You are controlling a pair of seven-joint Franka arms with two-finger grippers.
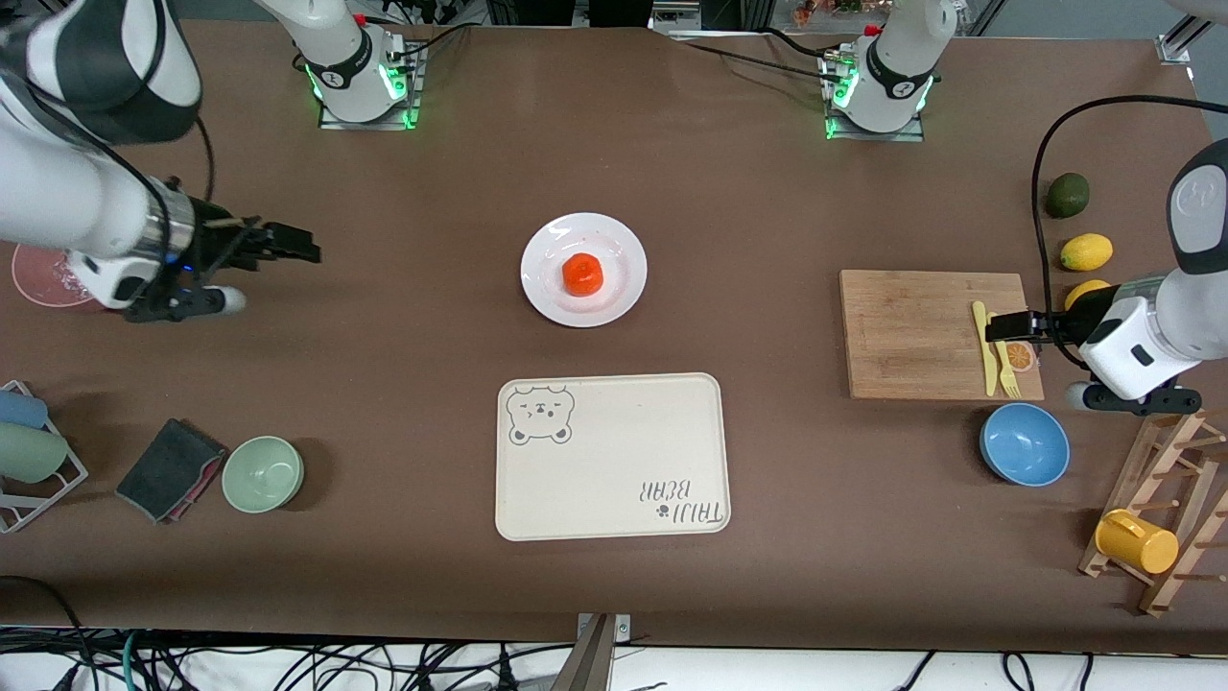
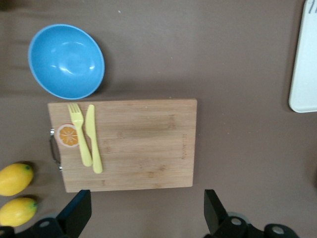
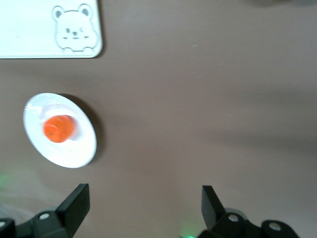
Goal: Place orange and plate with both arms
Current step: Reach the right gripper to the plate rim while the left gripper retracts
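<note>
The right pincer [image 1: 288, 245] hangs wide open and empty over bare surface [image 1: 403, 317] at the right arm's end. Near the middle, the orange [image 1: 582, 274], small, round, orange-red and slightly flattened, sits in the centre of the plate [image 1: 624, 250], a plain white shallow dish. Nearer the camera lies a cream tray [image 1: 614, 461] with a bear print, nothing on it. The left pincer [image 1: 1007, 326], also wide open and empty, hovers over the cutting board [image 1: 911, 331], just beside a blue bowl [image 1: 1025, 444] holding nothing.
</note>
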